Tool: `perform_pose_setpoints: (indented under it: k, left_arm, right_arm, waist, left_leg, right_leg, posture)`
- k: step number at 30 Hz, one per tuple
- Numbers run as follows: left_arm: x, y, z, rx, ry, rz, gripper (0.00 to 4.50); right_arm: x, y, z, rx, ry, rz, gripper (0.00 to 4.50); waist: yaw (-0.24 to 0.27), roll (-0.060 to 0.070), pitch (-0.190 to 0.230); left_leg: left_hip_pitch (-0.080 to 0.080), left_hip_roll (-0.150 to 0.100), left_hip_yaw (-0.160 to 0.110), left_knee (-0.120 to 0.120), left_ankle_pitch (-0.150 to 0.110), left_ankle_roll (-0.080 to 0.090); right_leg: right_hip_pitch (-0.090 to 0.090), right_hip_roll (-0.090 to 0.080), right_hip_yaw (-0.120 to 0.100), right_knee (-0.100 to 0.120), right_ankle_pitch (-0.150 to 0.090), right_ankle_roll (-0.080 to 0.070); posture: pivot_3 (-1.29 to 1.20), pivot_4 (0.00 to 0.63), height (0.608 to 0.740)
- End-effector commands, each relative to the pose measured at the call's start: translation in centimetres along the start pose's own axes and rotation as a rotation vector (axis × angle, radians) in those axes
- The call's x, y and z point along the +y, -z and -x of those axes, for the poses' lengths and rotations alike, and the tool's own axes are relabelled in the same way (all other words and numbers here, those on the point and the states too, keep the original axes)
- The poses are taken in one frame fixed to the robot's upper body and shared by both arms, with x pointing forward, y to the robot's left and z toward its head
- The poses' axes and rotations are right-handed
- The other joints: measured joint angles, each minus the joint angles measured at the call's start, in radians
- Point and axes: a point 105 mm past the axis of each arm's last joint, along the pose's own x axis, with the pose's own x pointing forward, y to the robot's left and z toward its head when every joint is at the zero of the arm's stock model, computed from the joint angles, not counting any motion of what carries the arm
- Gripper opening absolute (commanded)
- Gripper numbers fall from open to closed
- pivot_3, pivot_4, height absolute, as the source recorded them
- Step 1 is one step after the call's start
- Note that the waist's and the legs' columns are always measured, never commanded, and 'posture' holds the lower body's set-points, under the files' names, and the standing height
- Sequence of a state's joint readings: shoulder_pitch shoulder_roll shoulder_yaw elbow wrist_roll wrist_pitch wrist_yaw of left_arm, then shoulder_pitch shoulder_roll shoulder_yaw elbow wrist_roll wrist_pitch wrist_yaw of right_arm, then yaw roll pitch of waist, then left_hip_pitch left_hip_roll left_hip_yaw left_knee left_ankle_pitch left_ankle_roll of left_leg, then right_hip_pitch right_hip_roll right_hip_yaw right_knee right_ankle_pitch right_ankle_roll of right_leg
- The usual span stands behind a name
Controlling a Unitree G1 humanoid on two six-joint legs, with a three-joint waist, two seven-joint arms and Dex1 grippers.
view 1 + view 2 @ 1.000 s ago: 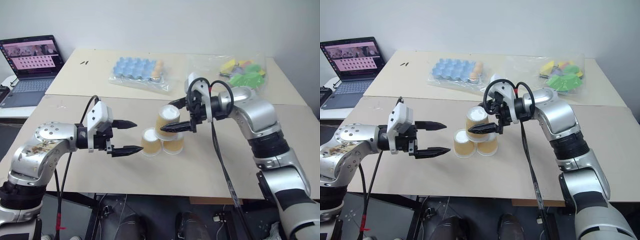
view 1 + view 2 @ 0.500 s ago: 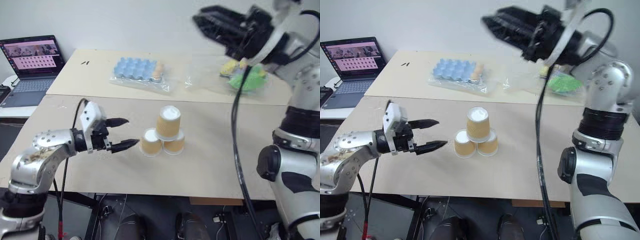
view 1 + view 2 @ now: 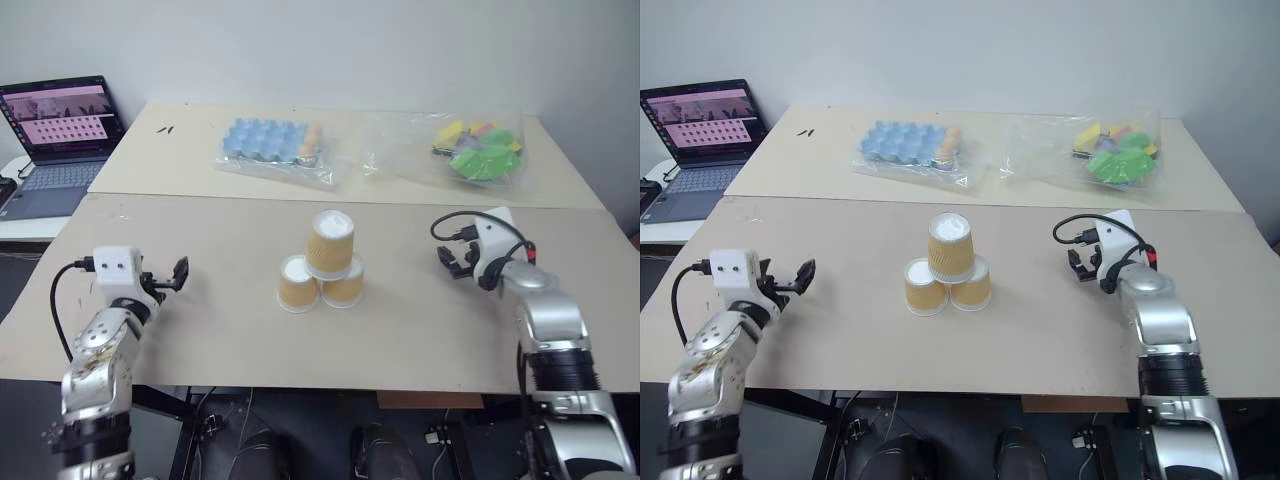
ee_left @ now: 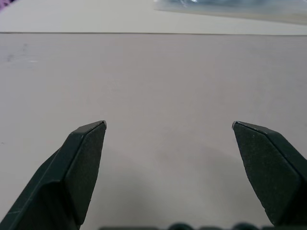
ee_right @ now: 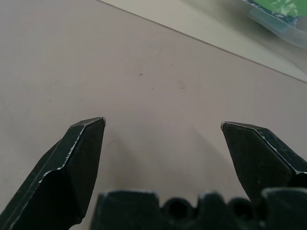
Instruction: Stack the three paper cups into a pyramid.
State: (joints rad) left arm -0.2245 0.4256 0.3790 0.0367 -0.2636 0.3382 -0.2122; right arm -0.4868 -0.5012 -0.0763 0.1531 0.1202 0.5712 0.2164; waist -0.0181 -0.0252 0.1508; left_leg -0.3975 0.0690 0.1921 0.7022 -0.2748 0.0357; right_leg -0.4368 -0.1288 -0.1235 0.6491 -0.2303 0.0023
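The left gripper [image 4: 168,125] is wide open and holds nothing. The right gripper [image 5: 163,123] is wide open and empty too. Between them, well apart from both, the cups [image 3: 321,264] sit on the table [image 3: 220,330]: two touching side by side, one on top.

Both tools have drawn back from the cup pyramid: left tool [image 3: 178,272] to the bench's left edge, right tool [image 3: 452,262] out right, both empty and spread wide.
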Motion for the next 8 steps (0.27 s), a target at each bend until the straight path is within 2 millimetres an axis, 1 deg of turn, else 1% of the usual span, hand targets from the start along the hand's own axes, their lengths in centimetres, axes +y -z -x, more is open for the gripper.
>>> perform_pose_setpoints:
  k: [1,3,6,8]
  left_arm:
    - [2.5,-1.8,-0.9,-0.105,-0.187,-0.021,4.50]
    - [3.0,-1.7,-1.4,-0.120,-0.249,-0.004,4.50]
    - [2.6,-1.5,-1.8,-0.141,-0.275,0.040,4.50]
    - [2.4,-1.3,-2.0,-0.141,-0.287,0.033,4.50]
  right_arm:
    - [-2.8,0.5,0.3,-0.089,0.182,-0.006,4.49]
    - [-3.2,1.5,0.3,-0.110,0.230,-0.078,4.49]
    - [-3.5,2.4,0.3,-0.112,0.276,-0.117,4.49]
    - [-3.4,2.1,0.3,-0.127,0.280,-0.092,4.49]
  waist:
    - [0.002,0.000,0.000]
    - [0.004,0.000,0.000]
    - [0.004,0.000,0.000]
    - [0.003,0.000,0.000]
  left_leg:
    - [0.000,0.000,0.000,0.000,0.000,0.000]
    - [-0.001,-0.001,0.000,-0.003,0.000,0.000]
    - [-0.001,-0.001,0.001,-0.004,0.000,0.000]
    - [-0.001,-0.001,0.001,-0.004,0.000,0.000]
  right_leg:
    - [0.000,0.000,0.000,0.000,0.000,0.000]
    - [0.000,0.000,0.000,-0.001,0.000,0.000]
    - [0.000,0.000,-0.001,-0.002,0.000,0.000]
    - [0.000,0.000,-0.002,-0.002,0.000,0.000]
  posture:
    - [0.00,0.150,0.735]
    - [0.00,0.150,0.735]
    - [0.00,0.150,0.735]
    - [0.00,0.150,0.735]
